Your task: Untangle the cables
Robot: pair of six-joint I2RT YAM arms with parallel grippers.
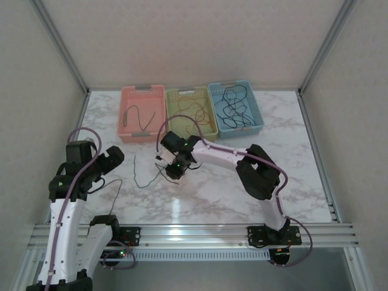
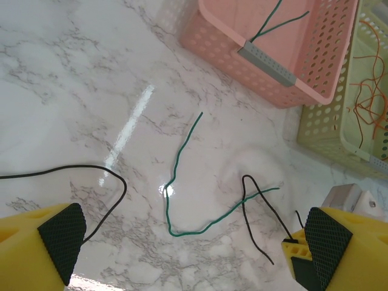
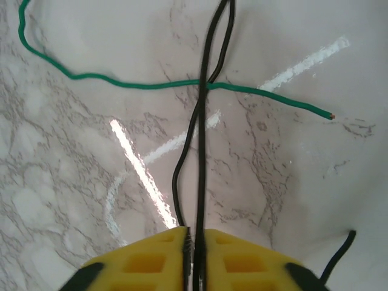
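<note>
Green cable [image 3: 145, 85] lies loose & wavy just in front of pink basket [image 1: 143, 88], black cable [image 3: 199, 151] crossing over it w/ one end pinched in right gripper [image 3: 195, 239], 2nd black cable [image 2: 73, 166] curving apart, further front-left of that basket.

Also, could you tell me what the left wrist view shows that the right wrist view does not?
Left wrist view: the pink basket with a green cable inside, the green basket holding orange cables, and the open left gripper. Right wrist view: the right gripper shut on a black cable, close up. Both: the loose green cable on the marble, crossing that black cable.
</note>
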